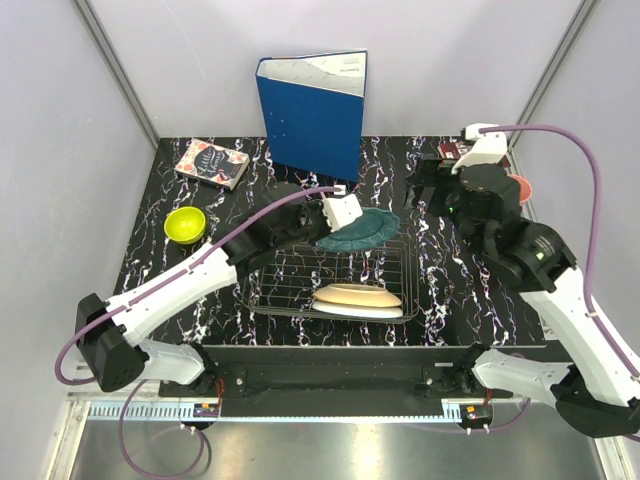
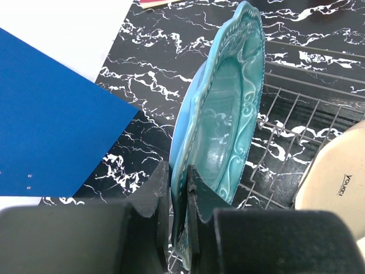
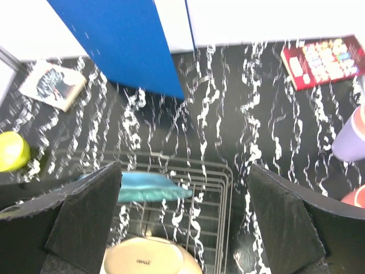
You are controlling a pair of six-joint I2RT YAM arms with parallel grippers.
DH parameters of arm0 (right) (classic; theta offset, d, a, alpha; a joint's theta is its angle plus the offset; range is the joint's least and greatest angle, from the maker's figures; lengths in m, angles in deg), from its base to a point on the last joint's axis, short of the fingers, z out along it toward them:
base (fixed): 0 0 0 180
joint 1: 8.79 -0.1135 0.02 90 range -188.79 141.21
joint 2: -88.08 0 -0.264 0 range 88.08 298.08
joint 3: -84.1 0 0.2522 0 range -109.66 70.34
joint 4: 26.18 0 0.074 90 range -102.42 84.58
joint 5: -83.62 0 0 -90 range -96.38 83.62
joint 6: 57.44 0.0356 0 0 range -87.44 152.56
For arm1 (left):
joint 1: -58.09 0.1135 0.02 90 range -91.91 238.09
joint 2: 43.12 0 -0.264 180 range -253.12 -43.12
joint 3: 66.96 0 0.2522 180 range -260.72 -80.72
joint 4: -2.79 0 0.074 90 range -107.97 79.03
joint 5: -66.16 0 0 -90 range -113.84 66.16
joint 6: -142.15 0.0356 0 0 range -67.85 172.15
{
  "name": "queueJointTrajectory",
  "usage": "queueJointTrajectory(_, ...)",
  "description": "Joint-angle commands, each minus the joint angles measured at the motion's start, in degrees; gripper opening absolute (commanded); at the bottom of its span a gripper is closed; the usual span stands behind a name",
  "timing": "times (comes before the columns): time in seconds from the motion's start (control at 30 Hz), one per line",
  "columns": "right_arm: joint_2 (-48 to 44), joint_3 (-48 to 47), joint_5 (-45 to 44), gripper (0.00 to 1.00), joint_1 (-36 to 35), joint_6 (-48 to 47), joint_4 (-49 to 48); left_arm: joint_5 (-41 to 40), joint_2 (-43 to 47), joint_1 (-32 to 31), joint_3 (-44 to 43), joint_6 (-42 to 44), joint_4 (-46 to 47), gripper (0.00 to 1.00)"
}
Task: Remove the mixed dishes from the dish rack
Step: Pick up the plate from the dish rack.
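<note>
Teal plastic, pinched at the rim: teal plate [image 2: 228,114] held on edge by the left gripper [image 2: 178,184], jaws closed down to the thickness of that rim at the bottom centre of the left wrist view, with the dish standing nearly upright toward the top of the frame. Seen from the top camera at mid-frame, over the back edge of the dish rack [image 1: 300,285]; apparently off the wires, though hard to tell for certain. Probably mid-lift, then. Raise straight up first, high enough to clear the rack's back wall, and only then swing toward bare table [image 1: 400,160]. Mind the blue binder [image 1: 312,115] standing just behind at upper centre, and the yellow-green bowl [image 1: 185,224] at centre left. Move the wrist smoothly: gripped at one edge only, so likely to pivot between the pads under a jerk. Lower to first contact at the free edge, tip flat, then release. Right gripper [image 3: 183,197] spread wide, holding nothing, hovering up and right of the rack in the top view; best held clear of the left arm's path. Yet to come out, at the lower right of the basket: cream plate [image 1: 355,295] lying over a white plate [image 1: 365,313].
</note>
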Motion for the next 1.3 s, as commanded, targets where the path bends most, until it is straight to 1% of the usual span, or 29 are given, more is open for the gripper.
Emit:
queueJointTrajectory(0.0, -1.7, -2.0, -3.5, 1.0, -0.1, -2.3, -1.7, 1.6, 1.5, 0.0, -5.8, -0.1, 8.7, 0.0)
queueJointTrajectory(0.07, -2.1, -1.6, -3.5, 1.0, -0.2, -2.2, -1.6, 0.3, 1.7, 0.0, -6.3, -1.8, 8.7, 0.0)
queueJointTrajectory(0.13, -2.8, -1.1, -3.1, 1.0, -0.2, -1.5, -1.2, -2.3, 1.7, 0.5, -8.2, -7.4, 9.2, 0.0)
queueJointTrajectory(0.17, -2.9, -1.0, -2.9, 1.0, -0.2, -1.4, -0.8, -3.3, 1.2, 1.8, -9.8, -10.6, 8.5, 0.0)
queueJointTrajectory(0.2, -2.9, -1.1, -2.6, 1.0, -0.1, -1.0, -0.6, -4.2, 0.4, 3.0, -15.0, -18.3, 4.6, 0.0)
queueJointTrajectory(0.23, -2.9, -1.2, -2.5, 1.0, -0.2, -0.6, -0.2, -4.1, -2.0, 4.4, -18.4, -23.2, 1.6, 0.0)
queueJointTrajectory(0.27, -2.8, -1.3, -2.5, 1.0, -0.1, -0.3, 0.4, -2.6, -2.9, 8.1, -21.6, -28.1, -1.0, 0.0)
queueJointTrajectory(0.3, -2.5, -1.8, -2.4, 1.0, -0.2, -0.1, 0.8, 0.0, -3.3, 9.9, -25.1, -37.0, -3.2, 0.0)
queueJointTrajectory(0.33, -2.3, -2.2, -2.2, 1.0, -0.2, 0.2, 1.0, 2.3, -3.4, 11.7, -25.6, -41.2, -2.9, 0.0)
queueJointTrajectory(0.37, -2.2, -2.5, -2.0, 1.0, -0.2, 0.6, 1.5, 5.1, -3.1, 15.3, -25.5, -49.4, -2.0, 0.0)
queueJointTrajectory(0.4, -2.0, -2.8, -1.5, 1.0, -0.2, 0.7, 1.8, 9.7, -3.3, 16.9, -25.2, -53.5, -0.5, 0.0)
queueJointTrajectory(0.47, -1.8, -3.2, -0.9, 1.0, -0.2, 1.4, 2.3, 15.1, -4.8, 20.6, -25.2, -60.8, 0.7, 0.0)
queueJointTrajectory(0.5, -1.6, -3.3, -0.1, 1.0, -0.1, 1.7, 2.3, 17.6, -5.5, 21.3, -25.6, -66.8, 0.2, 0.0)
queueJointTrajectory(0.57, -1.5, -3.4, 0.5, 1.0, -0.2, 2.5, 2.3, 19.2, -6.0, 22.3, -24.9, -72.6, 0.4, 0.0)
queueJointTrajectory(0.63, -1.4, -3.2, 1.4, 1.0, -0.1, 3.3, 2.4, 20.3, -5.5, 22.5, -22.4, -75.8, 2.2, 0.0)
queueJointTrajectory(0.67, -1.4, -3.1, 2.1, 0.99, -0.2, 3.5, 2.4, 20.9, -4.9, 22.7, -19.4, -79.4, 4.1, 0.0)
queueJointTrajectory(0.73, -1.4, -2.6, 3.3, 1.0, -0.2, 5.3, 2.4, 22.7, -3.5, 23.2, -15.8, -84.2, 10.2, 0.0)
queueJointTrajectory(0.77, -1.5, -2.4, 5.4, 1.0, -0.2, 6.2, 1.9, 24.0, -3.4, 23.6, -13.9, -89.6, 13.0, 0.0)
queueJointTrajectory(0.8, -1.6, -1.9, 6.3, 1.0, -0.2, 7.1, 1.6, 25.7, -3.0, 23.7, -10.3, -92.5, 18.3, 0.0)
queueJointTrajectory(0.87, -2.2, -1.2, 9.8, 1.0, -0.2, 10.3, -0.6, 27.2, -2.7, 23.8, -5.7, -98.6, 24.1, 0.0)
queueJointTrajectory(0.9, -3.4, 0.1, 10.2, 1.0, -0.2, 12.7, -1.5, 27.4, -2.5, 23.8, -4.9, -99.4, 26.9, 0.0)
queueJointTrajectory(0.97, -4.3, 1.4, 10.3, 1.0, -0.1, 14.6, -3.7, 27.2, -1.4, 23.7, -3.9, -99.4, 26.9, 0.0)
queueJointTrajectory(1.03, -4.6, 2.0, 10.0, 1.0, 0.2, 16.1, -3.8, 27.0, -0.1, 23.7, -3.4, -99.2, 26.5, 0.0)
queueJointTrajectory(1.1, -4.6, 3.0, 12.0, 1.0, 1.5, 17.3, -3.8, 27.2, 0.3, 23.8, -3.8, -98.7, 26.2, 0.0)
queueJointTrajectory(1.13, -4.5, 3.3, 13.6, 1.0, 2.5, 19.2, -3.8, 27.3, 0.7, 23.8, -3.9, -98.6, 25.8, 0.0)
queueJointTrajectory(1.17, -4.4, 3.8, 18.7, 1.0, 6.0, 20.2, -4.2, 27.2, 1.4, 23.8, -3.9, -98.5, 25.8, 0.0)
queueJointTrajectory(1.23, -4.3, 6.0, 24.2, 1.0, 10.2, 24.0, -5.2, 27.2, 1.9, 23.8, -3.8, -98.1, 25.3, 0.0)
queueJointTrajectory(1.27, -4.4, 7.0, 28.6, 1.0, 13.3, 25.0, -7.1, 27.1, 2.2, 23.7, -4.0, -97.8, 24.9, 0.0)
